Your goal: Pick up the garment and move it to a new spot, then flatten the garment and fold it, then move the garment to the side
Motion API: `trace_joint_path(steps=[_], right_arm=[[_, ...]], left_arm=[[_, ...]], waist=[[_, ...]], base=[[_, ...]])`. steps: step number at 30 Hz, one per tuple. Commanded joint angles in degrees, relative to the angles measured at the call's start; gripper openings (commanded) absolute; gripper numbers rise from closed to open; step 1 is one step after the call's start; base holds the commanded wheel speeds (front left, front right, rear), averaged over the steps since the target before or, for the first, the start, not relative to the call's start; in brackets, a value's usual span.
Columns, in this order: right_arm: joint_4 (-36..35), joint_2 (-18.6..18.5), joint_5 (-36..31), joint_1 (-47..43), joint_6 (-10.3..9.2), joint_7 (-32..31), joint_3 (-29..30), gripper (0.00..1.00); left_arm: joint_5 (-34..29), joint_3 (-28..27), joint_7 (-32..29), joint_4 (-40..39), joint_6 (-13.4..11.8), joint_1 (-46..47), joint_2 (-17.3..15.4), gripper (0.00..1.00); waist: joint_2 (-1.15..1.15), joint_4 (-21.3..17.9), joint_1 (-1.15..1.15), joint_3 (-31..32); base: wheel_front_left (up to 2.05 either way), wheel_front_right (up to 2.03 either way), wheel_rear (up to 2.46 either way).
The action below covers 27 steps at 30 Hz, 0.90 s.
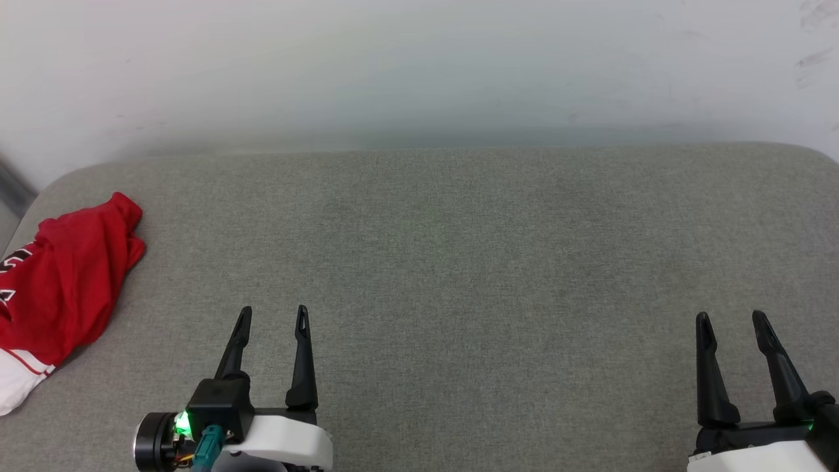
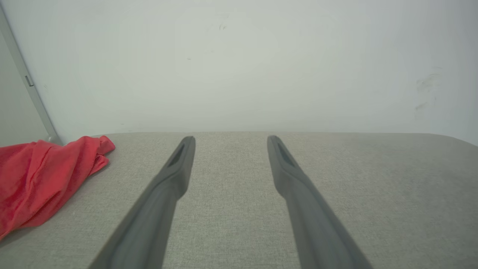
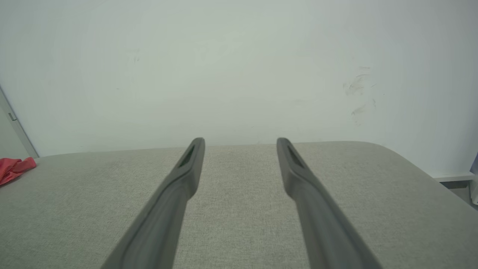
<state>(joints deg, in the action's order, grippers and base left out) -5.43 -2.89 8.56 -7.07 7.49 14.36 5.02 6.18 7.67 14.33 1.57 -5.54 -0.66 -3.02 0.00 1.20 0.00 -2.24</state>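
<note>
Left hand hung well above the near edge of the worktop, its two dark fingers spread wide apart, nothing between them and no cloth in reach. A green light glowed at its wrist. Over on the other side, the right hand matched it: fingers splayed, gripping nothing, pointing out across the grey weave. Off to the left of the left hand, well apart from it, lay the garment, a crumpled red heap on the worktop's left end. It was bunched and creased, with a peak of red cloth poking toward the back corner. Black marks outlined in white peeked out along its left side, and a white sleeve with thin red trim lay at the near end. In the right wrist view, a scrap of the garment showed at the left edge. Behind it all rose a pale wall, lightly scuffed on the right.
</note>
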Motion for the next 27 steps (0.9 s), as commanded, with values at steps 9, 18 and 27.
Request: trace_joint_path(steps=[9,18,27], right_arm=[[0.48,0.04,-0.76,-1.04,0.00,0.86,-0.11,1.00],[0.52,0.04,0.11,-1.28,0.00,0.86,-0.12,1.00],[-0.41,0.04,-1.02,-1.28,0.00,0.85,-0.57,1.00]], left_arm=[[-2.01,-0.01,0.99,0.64,0.44,-0.74,0.15,1.00],[-0.95,0.05,0.96,1.32,0.31,-0.42,0.15,1.00],[-0.21,-0.25,0.90,1.42,-0.03,0.21,0.15,1.00]], waist=[[0.00,0.23,0.00,0.09],[0.00,1.83,0.00,0.18],[0.00,7.09,0.00,-0.20]], base=[[0.00,0.00,0.00],[0.00,0.00,0.00],[0.00,0.00,0.00]])
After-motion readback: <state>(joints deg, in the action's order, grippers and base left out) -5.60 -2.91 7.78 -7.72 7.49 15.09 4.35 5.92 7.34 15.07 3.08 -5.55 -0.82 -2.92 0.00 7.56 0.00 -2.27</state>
